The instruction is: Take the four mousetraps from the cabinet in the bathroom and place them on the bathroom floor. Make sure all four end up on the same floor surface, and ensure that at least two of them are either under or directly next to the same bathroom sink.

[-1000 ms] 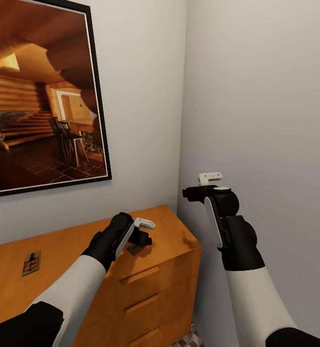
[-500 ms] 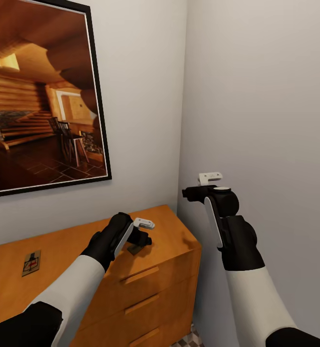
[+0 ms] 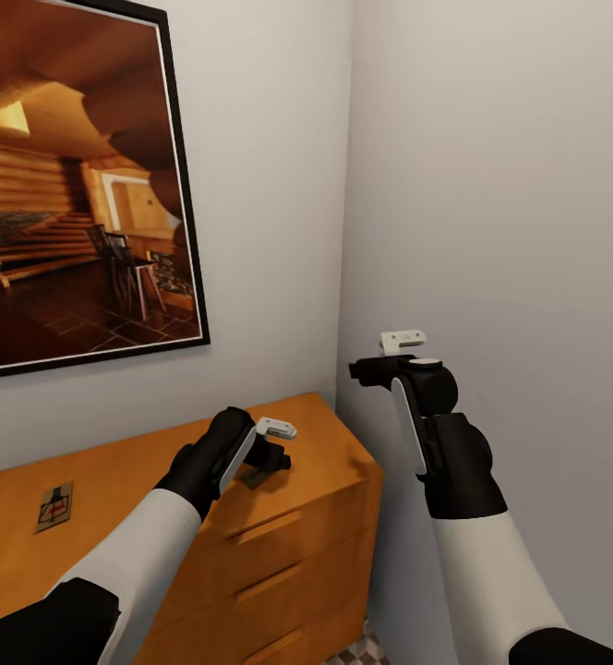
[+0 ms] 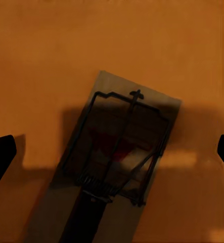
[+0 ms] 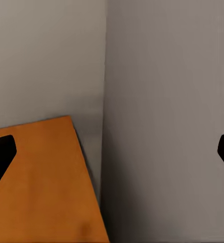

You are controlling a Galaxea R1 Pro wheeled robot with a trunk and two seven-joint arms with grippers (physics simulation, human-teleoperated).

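No readable writing or brand is seen on anything. One mousetrap [image 4: 117, 157] is seen flat on the cabinet [image 3: 343, 462] top near its right end, directly under the left gripper [image 3: 268, 462]: a brown wooden slab with a dark wire frame, a coiled spring and a red patch in the middle, shaded by the gripper. A second mousetrap [image 3: 54, 507] is seen flat on the same top, well apart toward the left end, with the same red mark and dark metal.

The left fingers [image 4: 1, 154] are spread wide at either side of the trap, nothing gripped; contact with the trap cannot be told. The left arm is angled forward and down over the cabinet top.

The right gripper [image 3: 366, 369] is held off the cabinet's right end, facing the grey wall corner. Its fingers [image 5: 0, 152] are spread wide, nothing held. The right forearm is raised upright.

A framed picture [image 3: 76, 185] of a log-cabin interior hangs above the cabinet. A patch of bathroom floor [image 3: 362, 651] is seen beside the cabinet base.
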